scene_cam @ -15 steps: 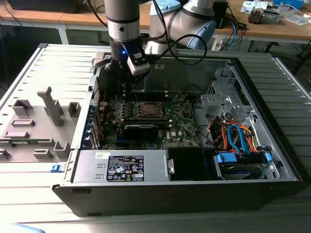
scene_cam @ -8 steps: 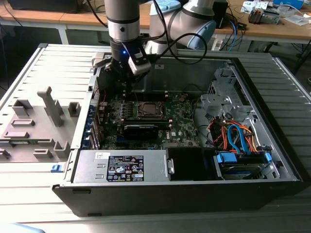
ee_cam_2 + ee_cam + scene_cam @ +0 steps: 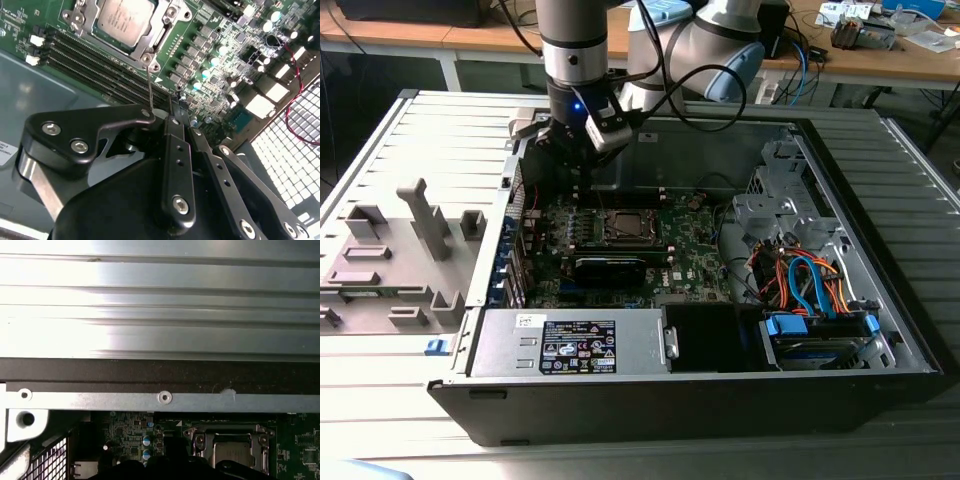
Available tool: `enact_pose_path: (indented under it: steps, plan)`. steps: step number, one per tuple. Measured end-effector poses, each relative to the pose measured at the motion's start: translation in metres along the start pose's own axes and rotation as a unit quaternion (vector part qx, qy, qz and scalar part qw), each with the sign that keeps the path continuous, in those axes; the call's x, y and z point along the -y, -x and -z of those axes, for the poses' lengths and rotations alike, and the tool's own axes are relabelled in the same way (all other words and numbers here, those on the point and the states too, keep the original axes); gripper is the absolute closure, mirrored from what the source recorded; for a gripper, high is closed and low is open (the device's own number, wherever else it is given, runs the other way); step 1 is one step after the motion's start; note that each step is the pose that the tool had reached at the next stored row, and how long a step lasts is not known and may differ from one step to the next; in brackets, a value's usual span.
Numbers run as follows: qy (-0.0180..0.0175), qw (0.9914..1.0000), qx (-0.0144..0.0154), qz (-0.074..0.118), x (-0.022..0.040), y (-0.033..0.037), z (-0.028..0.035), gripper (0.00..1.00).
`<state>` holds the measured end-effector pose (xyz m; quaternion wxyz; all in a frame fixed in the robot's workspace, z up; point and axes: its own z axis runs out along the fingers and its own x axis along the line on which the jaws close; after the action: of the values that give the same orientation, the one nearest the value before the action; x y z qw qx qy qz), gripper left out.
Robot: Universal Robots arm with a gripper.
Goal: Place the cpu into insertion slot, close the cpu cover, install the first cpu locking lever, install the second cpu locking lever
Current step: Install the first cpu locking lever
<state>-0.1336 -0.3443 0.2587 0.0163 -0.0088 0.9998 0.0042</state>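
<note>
The cpu (image 3: 122, 20) lies flat in the insertion slot (image 3: 625, 226), its silvery top showing through the window of the cpu cover (image 3: 156, 37), which is down around it. A thin wire locking lever (image 3: 148, 85) stands up from the socket's corner, and its free end meets the tip of my gripper (image 3: 167, 112). The gripper looks shut; I cannot tell whether the wire is pinched. In the exterior view the gripper (image 3: 578, 185) hangs inside the open computer case, just to the exterior view's left of the socket. The cover (image 3: 235, 445) is also in the first wrist view.
Memory slots (image 3: 100, 65) run beside the socket. A long black block (image 3: 610, 268) sits in front of it, and the power supply (image 3: 575, 345) lies along the near wall. Drive cables (image 3: 800, 280) fill the exterior view's right. The case's back wall (image 3: 160, 372) is close behind the gripper.
</note>
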Motion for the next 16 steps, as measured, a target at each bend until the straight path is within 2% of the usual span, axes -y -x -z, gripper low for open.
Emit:
enact_pose_path:
  steps: [9,16]
  plan:
    - [0.0003,1.00000,-0.0001,-0.001,0.0001,0.0007,0.0001,0.89]
    - [0.0004,1.00000,0.0000,-0.001,0.0001,0.0088,-0.0003,0.89]
